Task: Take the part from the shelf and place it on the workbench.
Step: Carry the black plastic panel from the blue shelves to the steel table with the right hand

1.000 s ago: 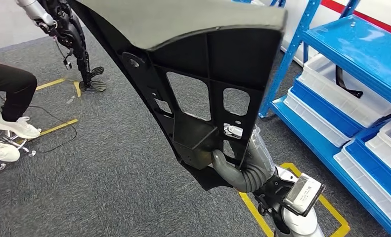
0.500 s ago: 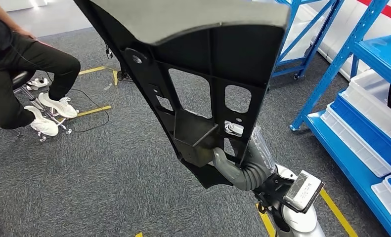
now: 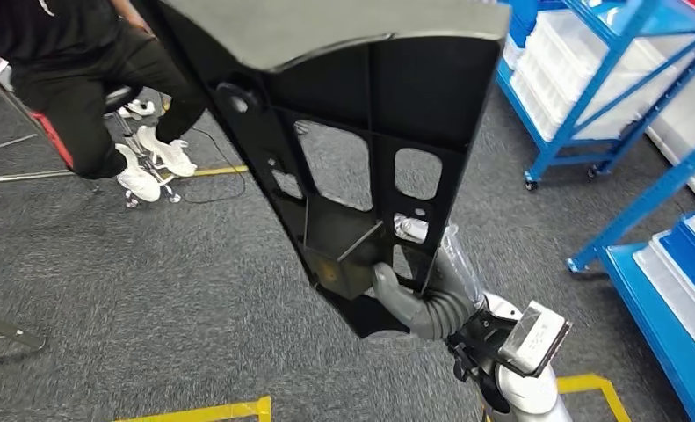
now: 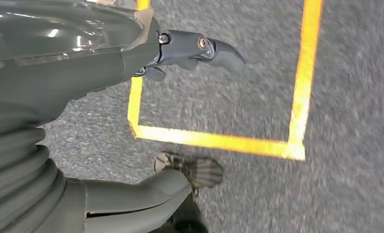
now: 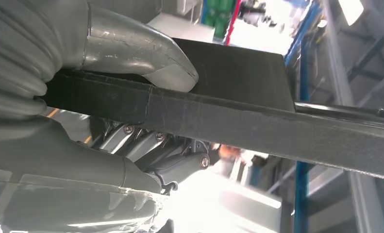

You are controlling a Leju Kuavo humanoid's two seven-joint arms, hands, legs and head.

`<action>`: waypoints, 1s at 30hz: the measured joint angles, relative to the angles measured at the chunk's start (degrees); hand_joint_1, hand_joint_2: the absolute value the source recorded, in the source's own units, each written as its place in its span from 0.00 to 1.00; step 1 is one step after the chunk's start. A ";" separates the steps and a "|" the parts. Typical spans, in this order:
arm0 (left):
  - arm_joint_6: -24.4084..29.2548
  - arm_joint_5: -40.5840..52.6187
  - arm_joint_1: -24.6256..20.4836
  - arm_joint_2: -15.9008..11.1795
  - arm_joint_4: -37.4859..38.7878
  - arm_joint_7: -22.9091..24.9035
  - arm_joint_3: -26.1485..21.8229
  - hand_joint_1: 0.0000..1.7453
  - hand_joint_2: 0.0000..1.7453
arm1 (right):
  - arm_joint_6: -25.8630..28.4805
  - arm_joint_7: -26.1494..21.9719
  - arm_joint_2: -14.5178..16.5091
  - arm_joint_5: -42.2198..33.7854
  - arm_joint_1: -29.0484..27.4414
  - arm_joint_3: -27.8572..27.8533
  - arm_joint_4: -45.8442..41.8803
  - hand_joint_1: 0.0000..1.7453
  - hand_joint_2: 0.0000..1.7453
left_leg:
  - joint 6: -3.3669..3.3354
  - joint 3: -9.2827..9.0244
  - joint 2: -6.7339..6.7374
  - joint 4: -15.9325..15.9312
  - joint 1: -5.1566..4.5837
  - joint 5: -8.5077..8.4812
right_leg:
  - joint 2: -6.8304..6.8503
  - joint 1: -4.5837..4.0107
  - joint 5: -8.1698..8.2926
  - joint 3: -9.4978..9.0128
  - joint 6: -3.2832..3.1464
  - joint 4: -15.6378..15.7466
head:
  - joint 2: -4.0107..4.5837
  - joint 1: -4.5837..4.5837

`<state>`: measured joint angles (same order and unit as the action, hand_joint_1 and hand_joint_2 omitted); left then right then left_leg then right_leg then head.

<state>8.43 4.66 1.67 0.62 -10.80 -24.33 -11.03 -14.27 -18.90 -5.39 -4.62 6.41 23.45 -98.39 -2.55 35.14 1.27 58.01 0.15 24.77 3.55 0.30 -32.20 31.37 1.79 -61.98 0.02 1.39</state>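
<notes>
The part (image 3: 361, 114) is off the blue shelf (image 3: 607, 97) at upper right, filling the frame's centre, grasped by the right hand (image 3: 423, 299); left hand (image 4: 190, 53) hangs released; table placement remains

Even indoor light, blurred floor, blown-out glare behind

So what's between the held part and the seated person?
Head view: bare grey carpet with a yellow tape line and a thin cable lies between the part and the person.

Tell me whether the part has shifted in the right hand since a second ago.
No. The part sits unchanged against the right hand; the whole background shifted instead, so the camera turned.
</notes>
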 joint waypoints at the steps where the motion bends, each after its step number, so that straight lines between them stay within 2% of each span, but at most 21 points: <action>1: 0.03 0.07 -0.11 -0.04 -0.02 -0.01 -0.03 0.00 1.00 | 0.00 0.07 -0.04 0.00 -0.15 0.00 0.02 1.00 1.00 | -0.23 0.02 -0.83 -0.04 -0.02 -0.06 | -1.88 0.16 -1.54 1.83 -0.24 -3.83 | 0.00 0.05; 3: 0.08 0.13 -0.27 -0.11 -0.03 0.00 -0.09 0.00 1.00 | 0.00 0.15 -0.15 -0.01 -0.50 -0.01 0.08 1.00 1.00 | -0.45 0.05 -2.73 -0.03 0.00 -0.08 | -3.26 0.30 -3.94 5.89 -0.32 -11.35 | 0.00 0.11; 4: 0.07 0.19 -0.25 -0.11 -0.02 0.00 -0.11 0.00 1.00 | -0.01 0.19 -0.19 -0.01 -0.62 -0.01 0.10 1.00 1.00 | -0.44 0.02 -3.72 -0.01 0.01 -0.08 | -3.40 0.35 -3.93 6.89 0.04 -12.72 | 0.00 0.11; 5: 0.03 0.28 -0.21 -0.10 -0.02 0.00 -0.13 0.00 1.00 | -0.01 0.19 -0.21 -0.01 -0.70 -0.01 0.11 1.00 1.00 | -0.42 -0.06 -4.65 0.01 0.05 -0.08 | -3.49 0.44 -2.96 6.71 0.61 -11.69 | 0.00 0.10; 6: -0.04 0.42 -0.19 -0.10 -0.02 0.00 -0.14 0.00 1.00 | -0.01 0.20 -0.20 0.02 -0.71 -0.01 0.12 1.00 1.00 | -0.32 -0.17 -5.59 0.07 0.12 -0.07 | -3.82 0.64 -1.21 5.45 1.30 -8.49 | 0.00 0.11; 7: -0.12 0.55 -0.19 -0.10 -0.02 0.00 -0.15 0.00 1.00 | -0.01 0.21 -0.20 0.06 -0.72 -0.01 0.11 1.00 1.00 | -0.13 -0.20 -6.50 0.20 0.21 -0.03 | -4.86 0.99 0.68 3.62 1.94 -4.16 | 0.00 0.12; 8: -0.21 0.67 -0.20 -0.16 -0.03 0.01 -0.16 0.00 1.00 | 0.00 0.25 -0.19 0.13 -0.75 -0.01 0.10 1.00 1.00 | 0.19 -0.15 -7.34 0.46 0.19 0.07 | -5.91 1.23 2.15 2.04 2.20 -0.48 | 0.00 0.13; 10: -0.43 0.86 -0.09 -0.28 -0.03 0.03 -0.18 0.00 1.00 | 0.03 0.33 -0.18 0.28 -0.83 -0.04 0.01 1.00 1.00 | 0.94 0.22 -8.55 0.74 0.16 0.13 | -7.11 1.31 3.43 0.35 1.65 3.18 | 0.00 0.10; 12: -0.66 1.16 0.25 -0.34 -0.02 0.06 -0.19 0.00 1.00 | 0.12 0.37 -0.13 0.37 -0.86 -0.08 -0.16 1.00 1.00 | 1.62 0.59 -9.26 0.59 0.32 -0.10 | -6.12 1.11 3.67 0.24 0.48 3.21 | 0.00 0.06; 13: -0.74 1.31 0.41 -0.31 -0.01 0.08 -0.18 0.00 1.00 | 0.20 0.37 -0.08 0.42 -0.86 -0.09 -0.27 1.00 1.00 | 1.90 0.81 -8.54 0.82 0.34 0.04 | -5.63 1.16 3.84 0.24 0.04 3.29 | 0.00 0.04; 14: -0.78 1.43 0.48 -0.31 -0.01 0.08 -0.17 0.00 1.00 | 0.28 0.36 -0.01 0.45 -0.89 -0.10 -0.42 1.00 1.00 | 2.14 1.34 -7.06 1.84 0.31 0.72 | -5.00 1.23 3.96 0.21 -0.42 3.38 | 0.00 -0.04; 16: -0.80 1.58 0.33 -0.33 -0.01 0.09 -0.16 0.00 1.00 | 0.42 0.34 0.07 0.54 -1.05 -0.13 -0.72 1.00 1.00 | 2.47 3.88 -3.24 7.17 0.23 3.83 | -3.59 1.08 3.95 0.17 -1.11 3.47 | 0.00 -0.22; 18: -0.83 1.74 0.19 -0.37 -0.02 0.11 -0.16 0.00 1.00 | 0.48 0.34 0.08 0.58 -1.23 -0.16 -0.85 1.00 1.00 | 2.71 7.48 -1.79 14.45 0.40 7.03 | -1.92 0.68 3.79 0.20 -1.47 3.46 | 0.00 -0.29; 19: -0.84 1.81 0.21 -0.34 -0.02 0.15 -0.16 0.00 1.00 | 0.48 0.34 0.08 0.61 -1.28 -0.17 -0.86 1.00 1.00 | 2.74 8.47 -1.62 16.40 0.47 7.44 | -1.08 0.54 3.72 0.21 -1.55 3.46 | 0.00 -0.29; 20: -0.84 1.90 0.27 -0.32 -0.02 0.23 -0.18 0.00 1.00 | 0.48 0.34 0.08 0.62 -1.31 -0.17 -0.87 1.00 1.00 | 2.71 8.34 -1.45 16.20 0.50 6.81 | -0.27 0.45 3.66 0.18 -1.61 3.46 | 0.00 -0.29; 21: -0.84 1.95 0.31 -0.32 -0.02 0.34 -0.20 0.00 1.00 | 0.48 0.34 0.08 0.62 -1.30 -0.19 -0.89 1.00 1.00 | 2.59 7.00 -1.06 13.77 0.49 5.32 | 0.48 0.39 3.59 0.12 -1.66 3.46 | 0.00 -0.29; 23: -0.84 2.06 0.23 -0.34 -0.03 0.53 -0.29 0.00 1.00 | 0.48 0.34 0.09 0.61 -1.29 -0.21 -0.98 1.00 1.00 | 2.14 2.58 1.41 6.07 0.17 2.25 | 1.77 0.09 3.35 -0.13 -1.55 3.43 | 0.00 -0.29; 25: -0.84 2.11 0.04 -0.36 -0.07 0.63 -0.37 0.00 1.00 | 0.48 0.34 0.10 0.62 -1.25 -0.25 -1.07 1.00 1.00 | 1.54 0.21 3.09 1.71 -0.40 1.30 | 2.94 -0.29 3.02 -0.38 -1.12 3.42 | 0.00 -0.20; 27: -0.84 2.17 -0.01 -0.38 -0.09 0.70 -0.40 0.00 1.00 | 0.48 0.34 0.16 0.63 -1.18 -0.27 -1.13 1.00 1.00 | 0.90 0.20 2.01 1.18 -0.85 1.40 | 4.22 -0.36 2.80 -0.70 -0.57 3.57 | 0.00 -0.14; 28: -0.83 2.23 0.08 -0.38 -0.08 0.77 -0.42 0.00 1.00 | 0.48 0.34 0.22 0.64 -1.15 -0.28 -1.21 1.00 1.00 | 0.54 -0.03 1.25 0.83 -0.78 1.21 | 4.28 -0.29 2.59 -0.81 -0.27 3.44 | 0.00 -0.15; 30: -0.79 2.39 0.11 -0.34 -0.17 0.93 -0.44 0.00 1.00 | 0.46 0.32 0.28 0.67 -1.13 -0.32 -1.40 1.00 1.00 | -0.21 -0.68 -0.20 0.01 -0.39 0.70 | 1.59 -0.16 1.08 0.08 -0.12 0.84 | 0.00 -0.11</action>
<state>7.64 7.05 1.78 0.28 -10.97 -23.39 -11.46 -13.81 -18.58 -5.11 -3.95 5.28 23.12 -99.79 -2.76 34.46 1.07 58.02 -0.24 25.46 5.14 0.14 -31.12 31.46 1.67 -61.14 0.02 1.28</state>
